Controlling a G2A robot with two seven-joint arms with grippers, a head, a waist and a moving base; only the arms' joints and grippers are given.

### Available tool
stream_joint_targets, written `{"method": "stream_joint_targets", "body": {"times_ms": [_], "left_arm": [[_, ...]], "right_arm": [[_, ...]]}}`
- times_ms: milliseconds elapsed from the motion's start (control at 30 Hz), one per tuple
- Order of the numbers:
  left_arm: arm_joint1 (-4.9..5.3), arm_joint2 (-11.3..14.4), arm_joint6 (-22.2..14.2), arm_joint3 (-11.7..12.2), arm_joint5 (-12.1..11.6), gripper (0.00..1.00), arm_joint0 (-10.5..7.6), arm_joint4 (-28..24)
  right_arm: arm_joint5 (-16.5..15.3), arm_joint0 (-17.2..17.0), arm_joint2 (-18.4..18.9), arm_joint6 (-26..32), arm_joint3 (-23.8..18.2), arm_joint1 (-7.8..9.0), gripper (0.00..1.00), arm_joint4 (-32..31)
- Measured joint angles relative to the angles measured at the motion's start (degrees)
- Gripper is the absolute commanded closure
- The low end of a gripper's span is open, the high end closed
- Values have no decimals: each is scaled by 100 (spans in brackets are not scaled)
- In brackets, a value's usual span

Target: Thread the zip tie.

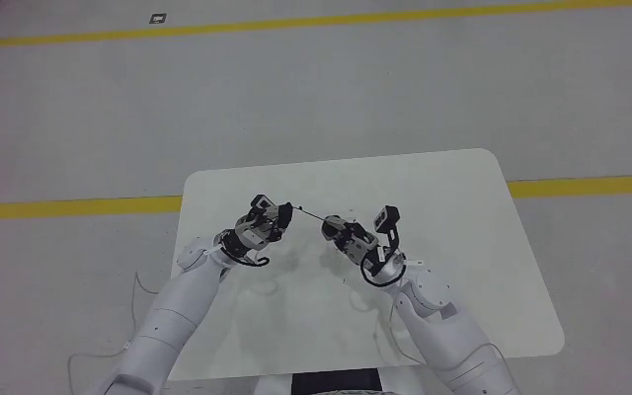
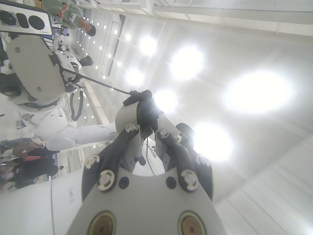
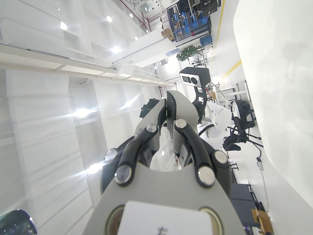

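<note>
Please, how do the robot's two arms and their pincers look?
The left arm and right arm have smooth white rounded shells, with a black cable looping at each wrist. The left pincer and right pincer have grey curved fingers with black pads, moved by black link bars on silver pins.

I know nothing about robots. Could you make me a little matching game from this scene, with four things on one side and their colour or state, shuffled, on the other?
Things:
1. zip tie
2. table
3. floor stripe
4. left gripper

Colour or state:
A. yellow
B. white, with rounded corners
C. thin, black, stretched out in the air
D. shut on one end of the zip tie

Pairs: 1-C, 2-B, 3-A, 4-D
</note>
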Motion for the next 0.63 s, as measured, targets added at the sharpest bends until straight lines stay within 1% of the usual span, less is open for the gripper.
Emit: {"method": "stream_joint_targets", "body": {"times_ms": [133,200,333,433,533,567,633], "left_arm": [[0,0,0,0,0,100,0,0],[0,0,0,0,0,100,0,0],[0,0,0,0,0,100,0,0],[0,0,0,0,0,100,0,0],[0,0,0,0,0,100,0,0],[0,0,0,0,0,100,0,0],[0,0,0,0,0,100,0,0]], "right_arm": [[-15,35,53,-74,143,8,0,23],[-71,44,93,-177,217,14,0,-31],[-244,9,238,-173,268,33,0,93],[-460,-68,438,-134,190,64,0,170],[-676,-183,702,-82,-9,105,0,255],[-728,-226,811,-72,-117,122,0,268],[-745,-250,879,-65,-189,132,0,276]]}}
